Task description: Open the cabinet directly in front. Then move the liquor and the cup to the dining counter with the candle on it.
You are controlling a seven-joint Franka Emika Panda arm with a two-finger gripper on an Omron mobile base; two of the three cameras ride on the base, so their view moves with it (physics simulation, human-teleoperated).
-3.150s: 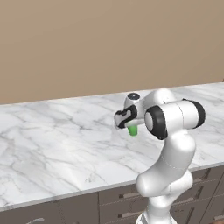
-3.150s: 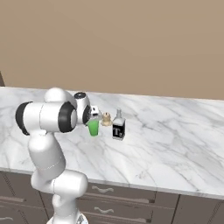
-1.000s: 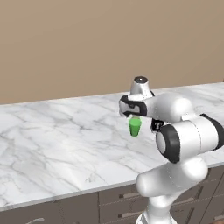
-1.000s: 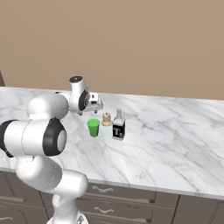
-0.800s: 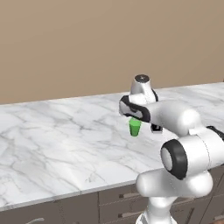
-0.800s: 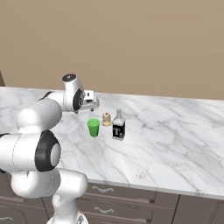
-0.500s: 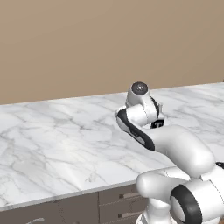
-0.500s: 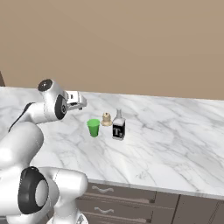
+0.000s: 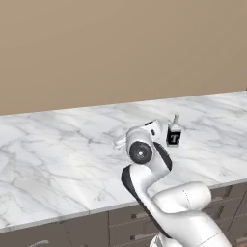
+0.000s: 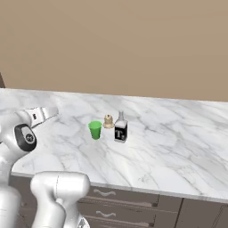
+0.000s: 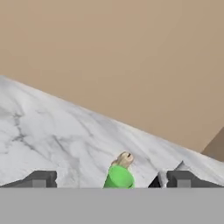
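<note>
The green cup (image 10: 95, 130) stands upright on the white marble dining counter (image 10: 169, 133). A small tan candle (image 10: 107, 121) sits just behind it, and the dark liquor bottle (image 10: 120, 129) with its white T label is at the cup's right. My gripper (image 10: 50, 113) hovers over the counter well to the left of the cup, clear of it and pointing toward it. In the hand view the gripper (image 11: 111, 179) is open with nothing in it, and the cup (image 11: 119, 177) and candle (image 11: 124, 159) lie ahead between the fingertips (image 11: 41, 178). The liquor (image 9: 174, 135) also stands free. The cabinet is in view under the counter.
A plain tan wall (image 10: 133, 44) runs behind the counter. Grey drawer fronts with silver pulls (image 10: 104, 193) sit under the marble top. Bare marble stretches to the right of the bottle and to the left of the gripper.
The cup has been let go and stands on the counter. Over the last second the open gripper has swung away from it to the left and the arm has folded low.
</note>
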